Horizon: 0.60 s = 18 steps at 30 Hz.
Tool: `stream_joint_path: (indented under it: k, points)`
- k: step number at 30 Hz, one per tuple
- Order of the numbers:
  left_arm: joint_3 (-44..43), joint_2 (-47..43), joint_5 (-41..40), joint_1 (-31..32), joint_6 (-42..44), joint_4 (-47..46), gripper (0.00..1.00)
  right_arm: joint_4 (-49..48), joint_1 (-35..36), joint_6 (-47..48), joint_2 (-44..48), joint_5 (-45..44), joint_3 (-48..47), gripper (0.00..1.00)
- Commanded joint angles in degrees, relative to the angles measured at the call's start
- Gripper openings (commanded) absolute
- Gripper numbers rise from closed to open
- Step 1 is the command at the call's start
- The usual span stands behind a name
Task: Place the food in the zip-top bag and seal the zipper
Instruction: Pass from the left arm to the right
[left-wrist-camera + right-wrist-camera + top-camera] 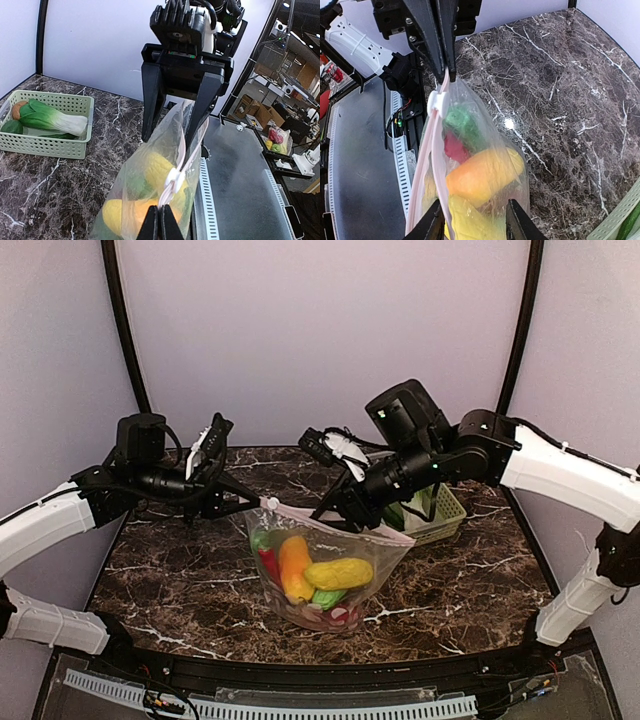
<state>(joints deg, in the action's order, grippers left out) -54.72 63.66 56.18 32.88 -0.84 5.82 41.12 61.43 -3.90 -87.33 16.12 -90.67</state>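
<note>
The clear zip-top bag (325,570) hangs between my two grippers over the marble table. Inside it lies food: a yellow corn (338,573), an orange piece (293,565), and red and green pieces. My left gripper (160,224) is shut on the end of the pink zipper (180,150), just behind its white slider (172,180). At the other end, my right gripper (474,225) straddles the bag (485,165) with its jaws apart, one finger (432,226) beside the zipper (434,150). The zipper's two strips stand apart beyond the slider (437,101).
A pale green lattice basket (445,515) stands at the back right, behind the right arm. In the left wrist view the basket (50,145) holds a bok choy (55,120) and other green pieces. The table's front edge and a slotted rail (300,708) lie near.
</note>
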Motion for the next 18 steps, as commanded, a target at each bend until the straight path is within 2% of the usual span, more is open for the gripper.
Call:
stream_joint_path:
  k: [1,7,12,18]
  points:
    - [-0.18,-0.8,1.42,-0.28,-1.33,-1.87,0.01,-2.08,-0.33,1.34,-2.29,3.86,-2.86,0.38]
    - [-1.58,1.22,1.04,-0.28,-1.76,-3.06,0.01,-6.46,-0.11,0.96,-4.76,5.73,-6.16,0.25]
    - [-4.5,4.91,0.44,-0.28,-2.75,-3.69,0.01,-9.5,-0.01,-0.32,-3.78,4.44,-7.14,0.0]
    - [-12.45,8.73,-2.27,-0.28,-3.43,-4.14,0.01,-9.99,0.25,-2.21,-0.22,-0.07,-6.16,0.0]
